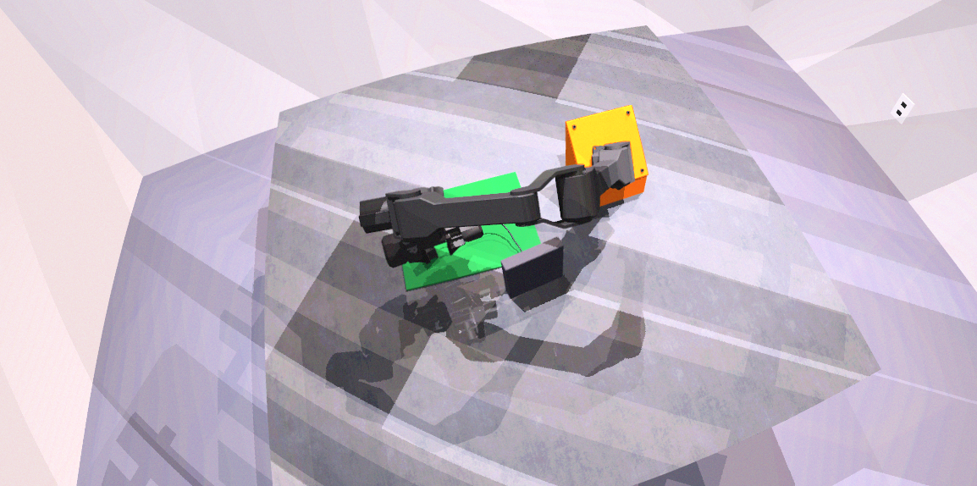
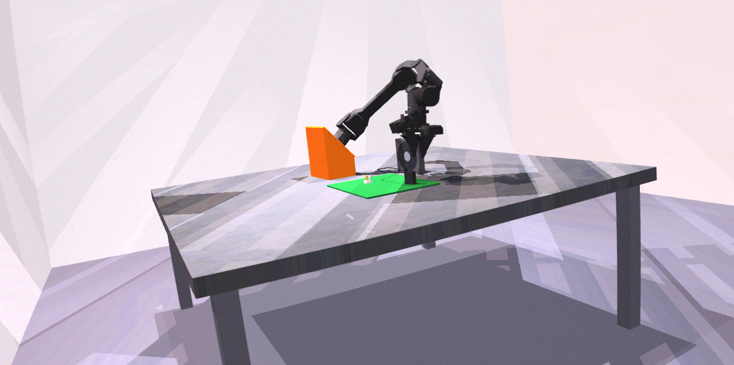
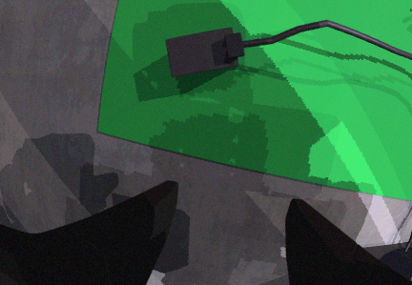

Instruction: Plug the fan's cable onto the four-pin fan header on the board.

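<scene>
plug (image 3: pixel 235 47) outside half-open, empty claw (image 1: pixel 443 245) (image 2: pixel 418 156) (image 3: pixel 233 202)

The matte-black six-joint robot arm (image 1: pixel 471 210) (image 2: pixel 382 99) has long angular links, chunky cylindrical joint housings and a forked elbow bracket; its black gripper (image 2: pixel 416 156) (image 3: pixel 233 202) has two tapering, wedge-shaped fingers.

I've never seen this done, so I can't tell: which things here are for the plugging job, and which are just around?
For the job:
- green board
- dark block
- cable
- fan
- white header
- claw

Just around:
- table
- wall outlet
</scene>
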You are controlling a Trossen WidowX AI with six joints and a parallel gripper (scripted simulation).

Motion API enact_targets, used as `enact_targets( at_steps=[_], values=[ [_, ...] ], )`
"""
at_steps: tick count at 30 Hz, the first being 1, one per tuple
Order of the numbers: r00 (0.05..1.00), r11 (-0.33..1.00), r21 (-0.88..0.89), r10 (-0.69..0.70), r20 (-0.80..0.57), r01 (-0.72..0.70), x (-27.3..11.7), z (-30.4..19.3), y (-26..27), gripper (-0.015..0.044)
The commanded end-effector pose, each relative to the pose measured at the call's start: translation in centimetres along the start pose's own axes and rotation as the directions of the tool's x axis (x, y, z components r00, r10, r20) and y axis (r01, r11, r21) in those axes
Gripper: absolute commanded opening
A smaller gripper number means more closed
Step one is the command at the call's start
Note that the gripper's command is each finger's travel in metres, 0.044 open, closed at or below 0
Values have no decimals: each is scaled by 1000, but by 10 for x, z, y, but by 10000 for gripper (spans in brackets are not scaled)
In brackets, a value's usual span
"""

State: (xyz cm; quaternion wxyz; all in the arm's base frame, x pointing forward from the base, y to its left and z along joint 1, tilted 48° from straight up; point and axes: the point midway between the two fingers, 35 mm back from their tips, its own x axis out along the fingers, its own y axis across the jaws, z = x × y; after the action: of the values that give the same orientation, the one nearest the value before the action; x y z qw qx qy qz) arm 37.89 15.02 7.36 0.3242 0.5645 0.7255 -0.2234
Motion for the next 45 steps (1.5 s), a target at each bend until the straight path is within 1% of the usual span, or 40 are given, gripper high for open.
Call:
enact_targets(
  at_steps=[1,3,4,6,8,10,13,16,18,20,23,27,29,45],
  values=[
    [1000,1000,-4,-9,8,9,3,-3,-1,257],
    [1000,1000,-18,-2,1,2,0,-1,0,310],
    [1000,998,-61,-1,0,1,-2,1,1,336],
    [1000,976,-217,1,-4,-2,-9,5,5,389],
    [1000,925,-381,3,-8,-6,-16,10,9,440],
    [1000,846,-533,6,-12,-12,-24,16,12,440],
    [1000,682,-731,12,-19,-22,-36,24,17,440],
    [999,472,-881,20,-27,-33,-48,33,21,440],
    [999,314,-949,24,-32,-38,-56,39,23,440],
    [999,147,-988,28,-38,-42,-64,45,24,440],
    [998,-95,-995,33,-47,-44,-75,53,26,440],
    [998,-304,-952,36,-54,-41,-84,58,26,440],
    [998,-322,-946,36,-55,-41,-85,59,26,440],
    [998,-321,-946,36,-55,-41,-82,59,26,440]
  ],
)
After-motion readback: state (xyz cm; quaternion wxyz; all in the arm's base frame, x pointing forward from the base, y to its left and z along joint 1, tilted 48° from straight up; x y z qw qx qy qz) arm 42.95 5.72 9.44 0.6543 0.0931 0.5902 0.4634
